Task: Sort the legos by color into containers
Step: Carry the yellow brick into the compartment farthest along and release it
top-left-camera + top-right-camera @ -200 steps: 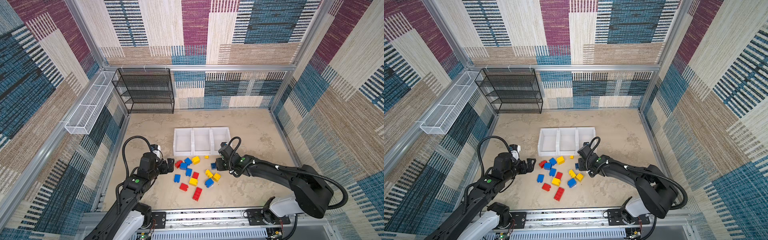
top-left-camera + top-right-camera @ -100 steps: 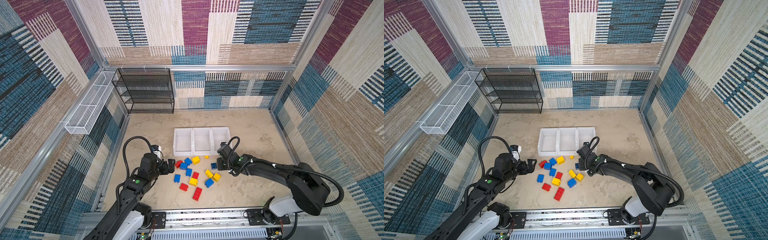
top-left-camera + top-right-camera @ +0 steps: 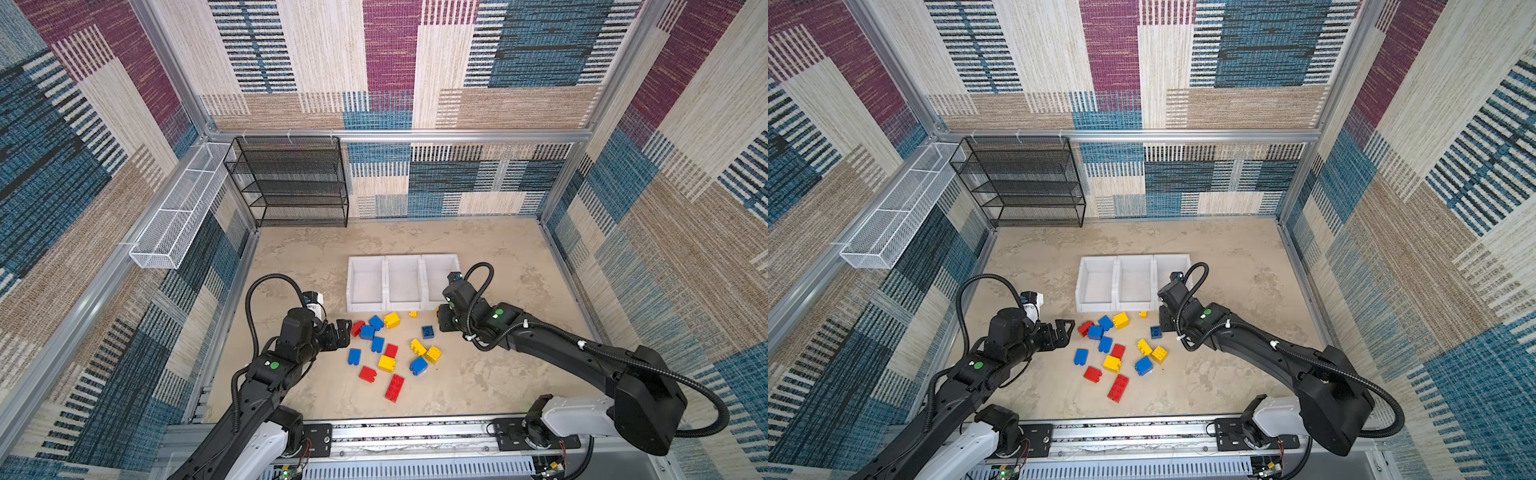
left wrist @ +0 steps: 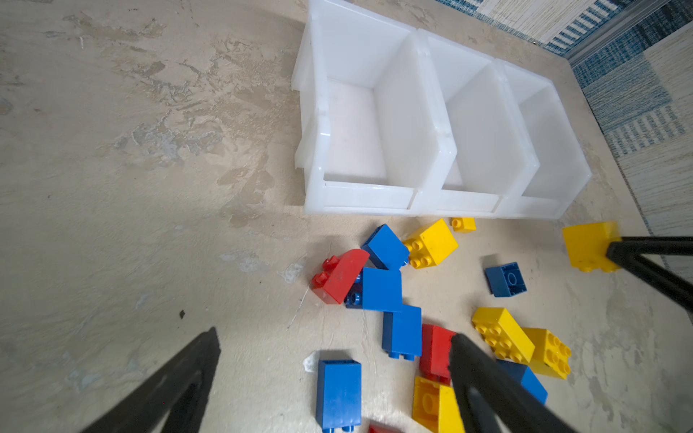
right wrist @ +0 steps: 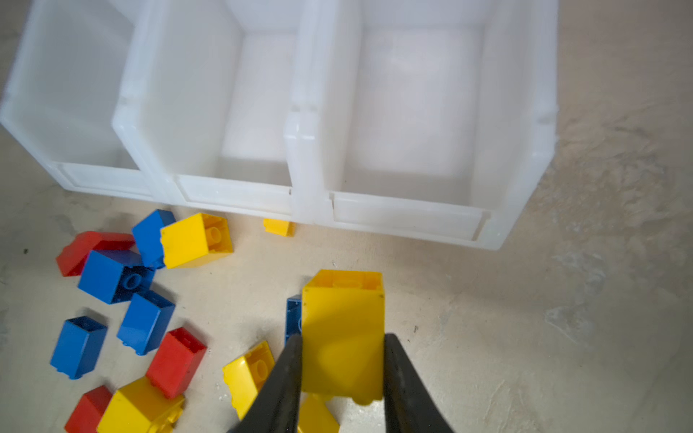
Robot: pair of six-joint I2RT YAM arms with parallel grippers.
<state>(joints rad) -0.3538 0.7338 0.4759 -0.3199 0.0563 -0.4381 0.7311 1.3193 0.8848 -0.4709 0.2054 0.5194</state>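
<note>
Left gripper: jaws wide apart, holding nothing. It sits low over the table at the left edge of the brick pile. The nearest piece is the red sloped brick, just off the tips, no contact visible. In the left wrist view its fingers straddle bare table and the pile's left part.

Pile: red, blue and yellow bricks lie loose on the table, just near of the white bins and between the two grippers. The long red brick lies nearest. A small yellow piece sits just beside the bins' front wall. The three bins stand side by side, touching, in a left-right row.

Right gripper: clamped on a yellow brick across two opposite side faces, just near of the rightmost bin's front wall. The brick is clear of the table.

Markings: a green dot on each arm, nothing more legible.

Hard to see: in both top views the right wrist covers its fingertips, and the held brick shows only as a yellow sliver. In the right wrist view the dark blue brick is mostly hidden behind the held one. Both wrist views cut off bricks at the frame edge.
</note>
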